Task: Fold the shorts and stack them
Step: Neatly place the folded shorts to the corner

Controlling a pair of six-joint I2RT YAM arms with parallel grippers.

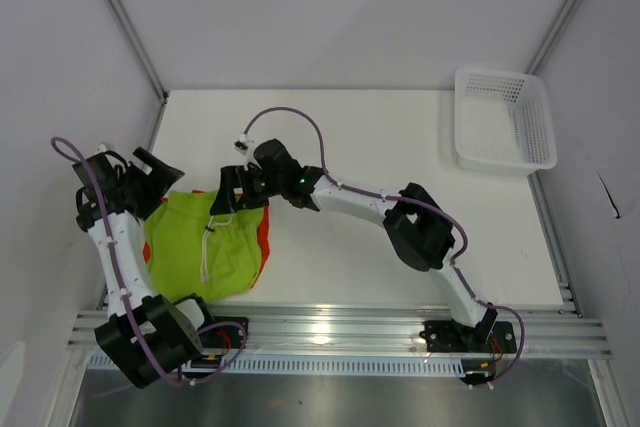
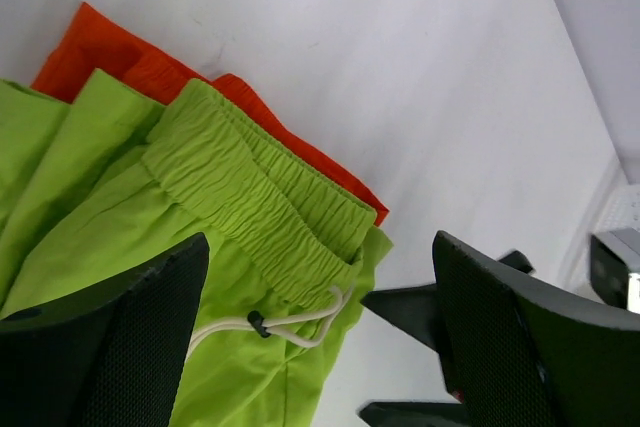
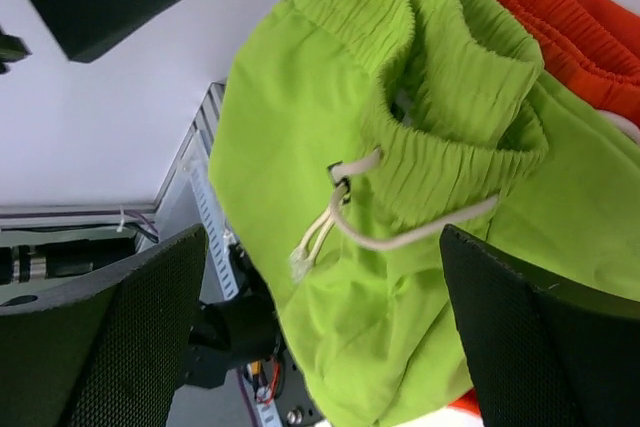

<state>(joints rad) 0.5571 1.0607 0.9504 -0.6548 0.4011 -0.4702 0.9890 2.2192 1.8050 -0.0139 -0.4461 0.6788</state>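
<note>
The lime green shorts lie folded at the table's front left, on top of the orange-red shorts, which show as a strip along the right side and in bits at the back and left. A white drawstring trails over the green fabric. My left gripper hovers open at the pile's far left corner. My right gripper stands open over the far right corner, nothing between its fingers. The left wrist view has the green waistband and the orange edge below my left gripper. In the right wrist view my right gripper hangs above the green shorts.
A white mesh basket stands at the back right corner. The aluminium rail runs along the table's near edge, close to the pile. Grey walls close in the table at the left, back and right.
</note>
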